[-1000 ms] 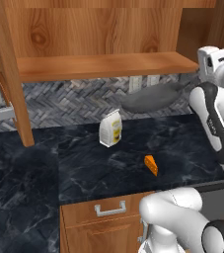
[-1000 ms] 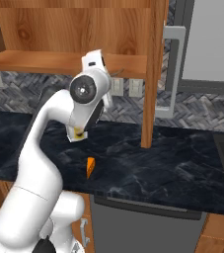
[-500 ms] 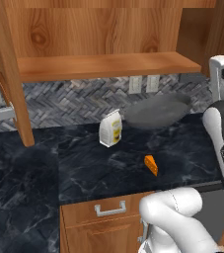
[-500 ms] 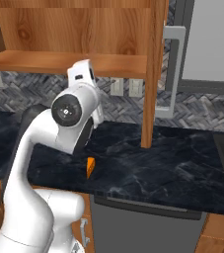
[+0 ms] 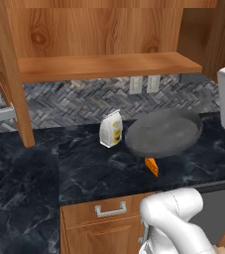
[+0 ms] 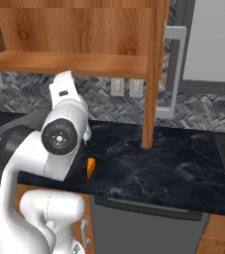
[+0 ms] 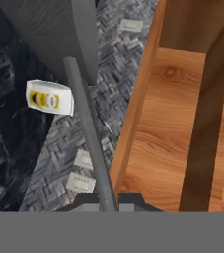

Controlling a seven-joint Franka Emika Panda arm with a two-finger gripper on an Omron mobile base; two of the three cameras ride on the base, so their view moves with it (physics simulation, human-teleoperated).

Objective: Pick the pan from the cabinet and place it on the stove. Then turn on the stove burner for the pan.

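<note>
Hiding pincer [image 7: 105, 200] tips — pan [image 5: 162, 132] handle, band-cropped

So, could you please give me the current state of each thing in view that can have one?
pan: held by its handle, in the air above the counter, out of the cabinet.
gripper: shut on the pan's handle.
cabinet: open, visible shelf bare.
white bag: upright on the counter.
orange wedge: lying on the counter, below the pan.
drawer: closed.

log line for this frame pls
phase: carry | gripper: shut on pan handle | pan: out of cabinet, in the air over counter | near: white packet, orange wedge | stove: not reached
</note>
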